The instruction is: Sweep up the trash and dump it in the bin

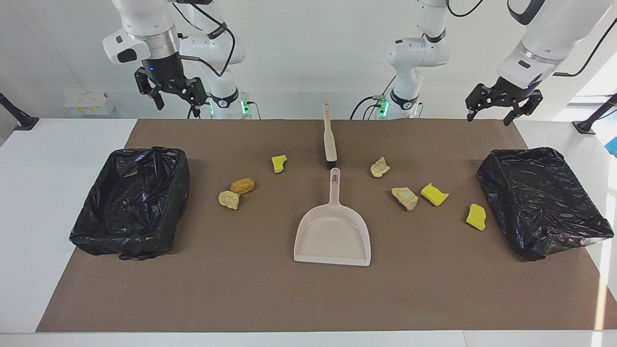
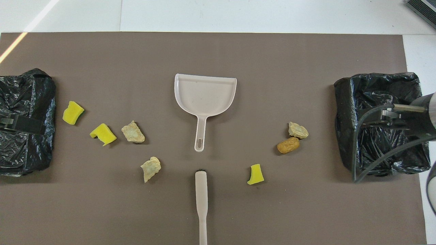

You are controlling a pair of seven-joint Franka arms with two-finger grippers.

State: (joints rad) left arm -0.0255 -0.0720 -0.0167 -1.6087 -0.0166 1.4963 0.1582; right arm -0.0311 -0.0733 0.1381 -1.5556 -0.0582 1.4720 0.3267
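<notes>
While both arms' fingers (image 1: pixel 172 94) (image 1: pixel 501 107) hang spread, trash (image 1: pixel 242 185) scattered, bread lump lengthwise across table.

So the brown mat (image 2: pixel 218 211) covers most of the table (image 2: pixel 272 15). Dead centre sits the beige dustpan (image 2: pixel 204 93), handle pointing back toward the robots, and the brush (image 2: pixel 201 200) lies in line with it, just nearer to the robots, not touching.

Trash is split in two bunches. Toward the left arm's end: two yellow sponge chunks (image 2: pixel 72 112) and two pale lumps (image 2: pixel 133 132), strung out in a loose line. Toward the right arm's end: the orange-brown lump (image 2: pixel 288 145) touching another pale lump (image 2: pixel 298 130), plus a lone yellow chunk (image 2: pixel 255 174) nearer the robots.

A black-bagged bin (image 2: pixel 25 149) sits at each end, and the right claw (image 2: pixel 391 114) hangs over the second bin (image 2: pixel 374 102); the left claw (image 2: pixel 8 120) shows over the first.
</notes>
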